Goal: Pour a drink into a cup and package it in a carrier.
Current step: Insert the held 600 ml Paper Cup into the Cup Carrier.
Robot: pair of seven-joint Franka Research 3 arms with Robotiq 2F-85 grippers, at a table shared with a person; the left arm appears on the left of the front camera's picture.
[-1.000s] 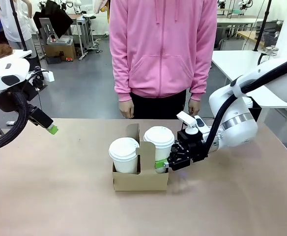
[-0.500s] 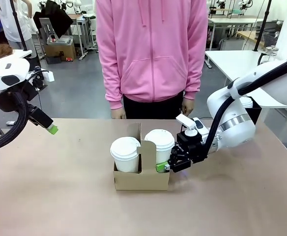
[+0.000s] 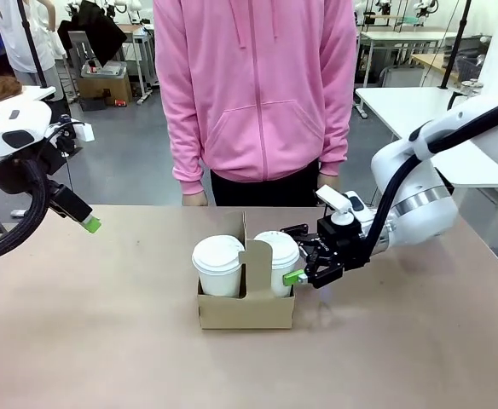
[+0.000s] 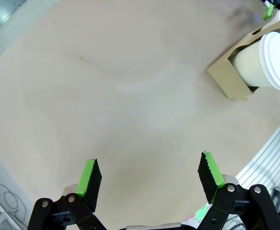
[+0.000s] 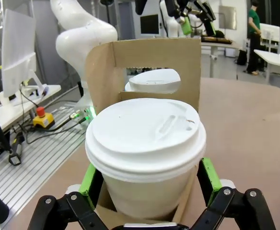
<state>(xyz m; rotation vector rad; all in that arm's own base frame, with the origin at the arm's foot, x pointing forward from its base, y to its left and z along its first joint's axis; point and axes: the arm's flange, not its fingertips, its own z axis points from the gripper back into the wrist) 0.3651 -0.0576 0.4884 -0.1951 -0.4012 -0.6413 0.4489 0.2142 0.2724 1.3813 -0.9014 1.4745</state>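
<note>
The brown cardboard carrier [image 3: 245, 312] stands mid-table with two lidded white cups in its holes, one on the left [image 3: 217, 266] and one on the right [image 3: 276, 258]. My right gripper [image 3: 294, 254] is open, its green pads on either side of the right cup and apart from it. The right wrist view has that cup [image 5: 145, 143] between the pads of the right gripper [image 5: 149, 179], the carrier's handle [image 5: 106, 62] behind it. My left gripper [image 3: 91, 224] hangs open above the table's far left. In its own view the left gripper [image 4: 149, 175] looks down on bare tabletop. The lids hide the drink.
A person in a pink hoodie [image 3: 257, 85] stands at the far edge, hands [image 3: 195, 198] hanging near the table. In the left wrist view the carrier [image 4: 228, 79] sits far off at the upper right. Bare brown tabletop [image 3: 87, 332] lies left and in front.
My right gripper has opened off the right cup, which now sits lower in the carrier. The person has shifted to the left. The left arm has not moved.
</note>
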